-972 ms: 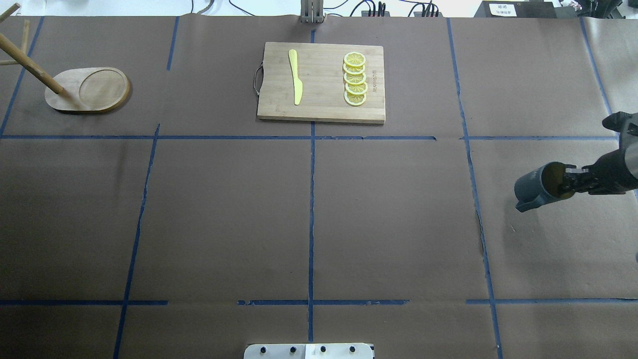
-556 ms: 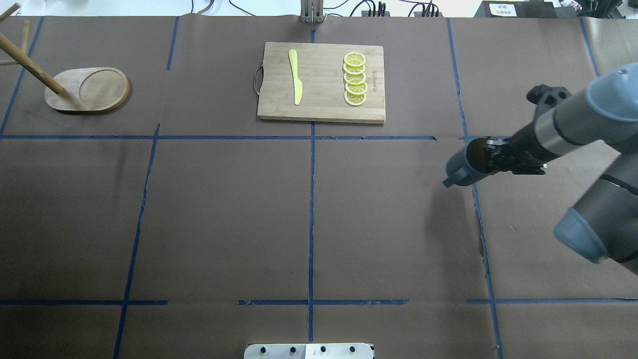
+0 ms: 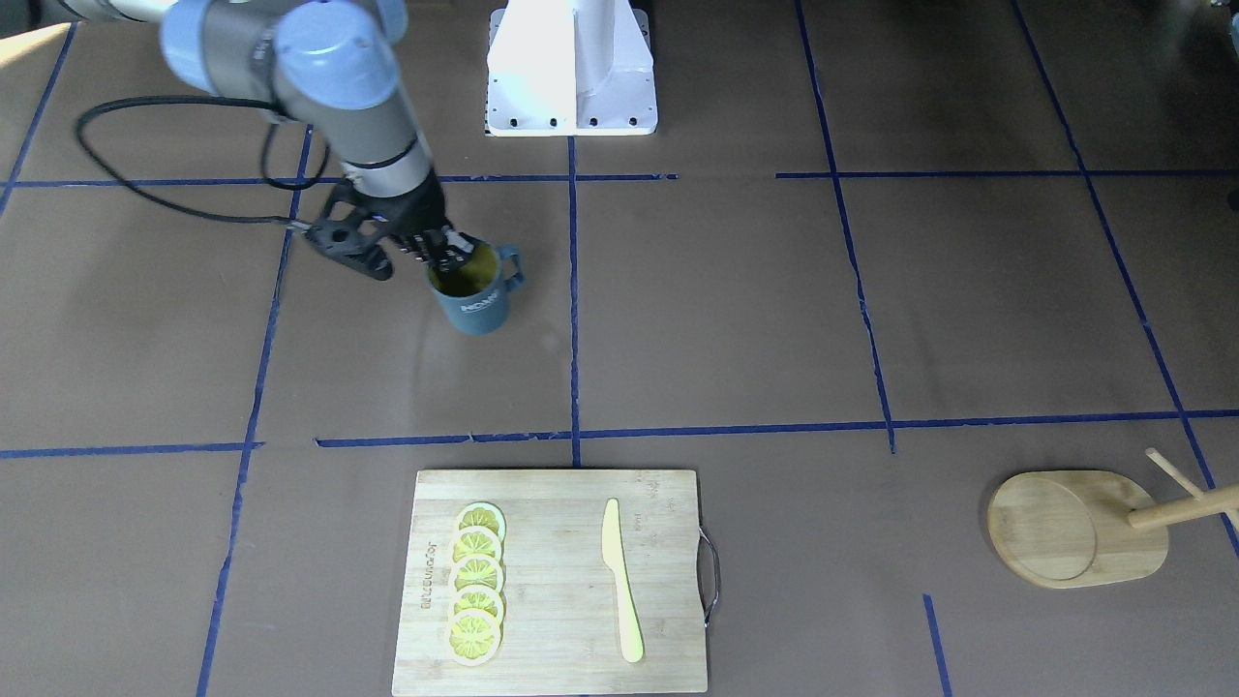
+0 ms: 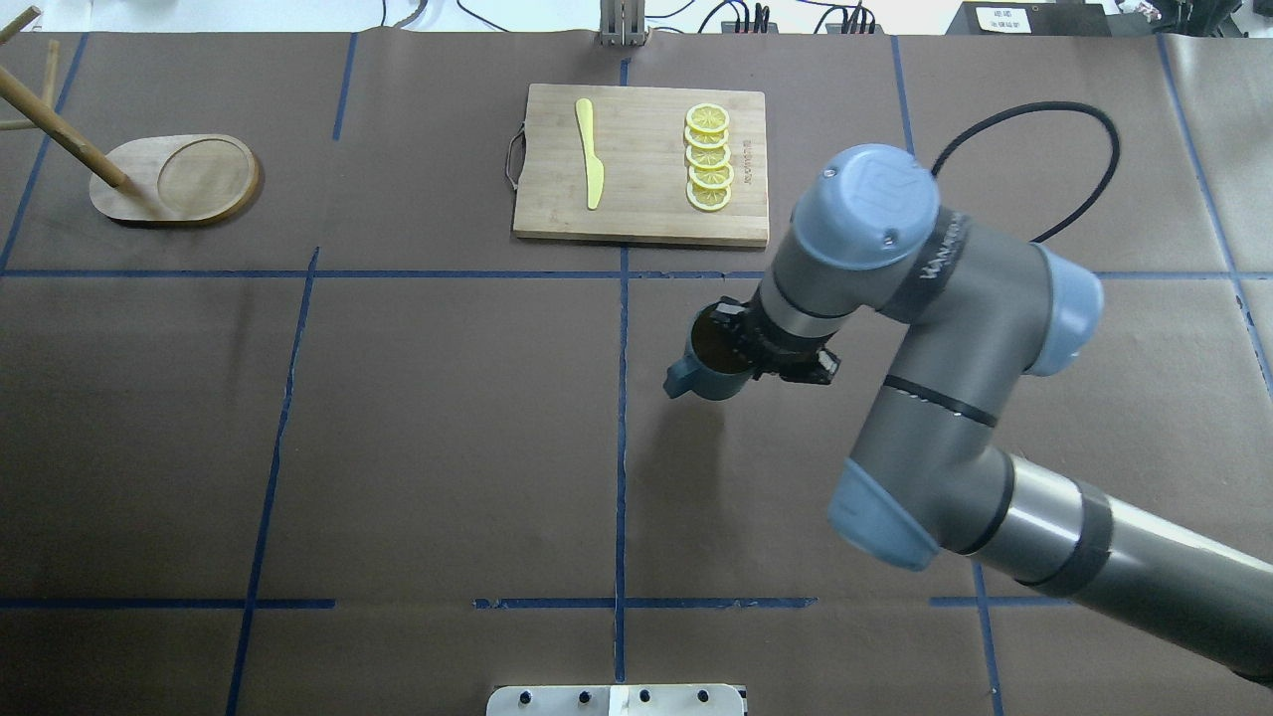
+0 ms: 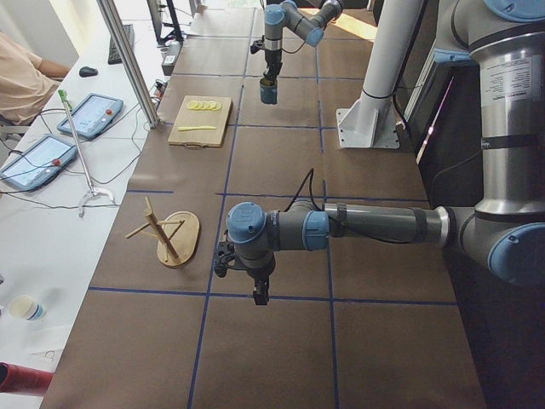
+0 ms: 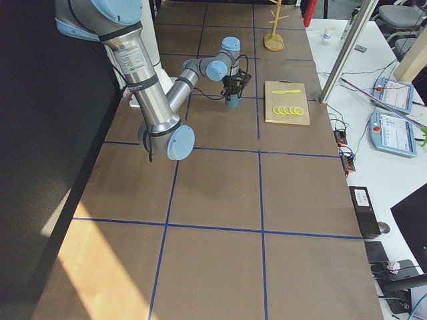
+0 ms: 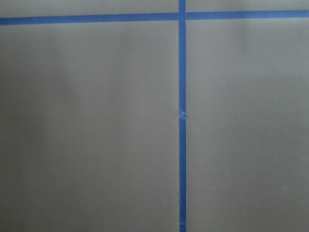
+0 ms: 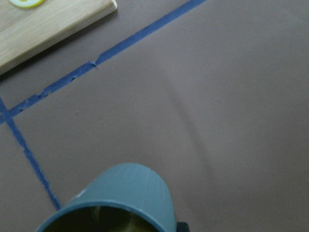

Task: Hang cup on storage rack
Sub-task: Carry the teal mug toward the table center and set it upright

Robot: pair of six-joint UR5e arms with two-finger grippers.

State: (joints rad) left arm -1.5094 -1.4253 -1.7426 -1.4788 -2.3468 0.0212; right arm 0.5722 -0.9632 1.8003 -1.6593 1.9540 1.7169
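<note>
The dark teal cup hangs tilted just right of the table's centre line, olive inside showing. My right gripper is shut on its rim, its handle pointing left. From the front, the cup shows white lettering under the right gripper. The right wrist view holds the cup at its bottom edge. The wooden storage rack stands far left with its slanting post; the storage rack is bare. My left gripper hovers near the storage rack; whether it is open I cannot tell.
A bamboo cutting board with a yellow knife and several lemon slices lies at the far centre, just beyond the cup. Blue tape lines cross the brown table cover. A person sits at a side bench with tablets.
My right arm has swept left from the table's right edge to near the centre line, carrying the cup with it. The rack and cutting board have not moved.
</note>
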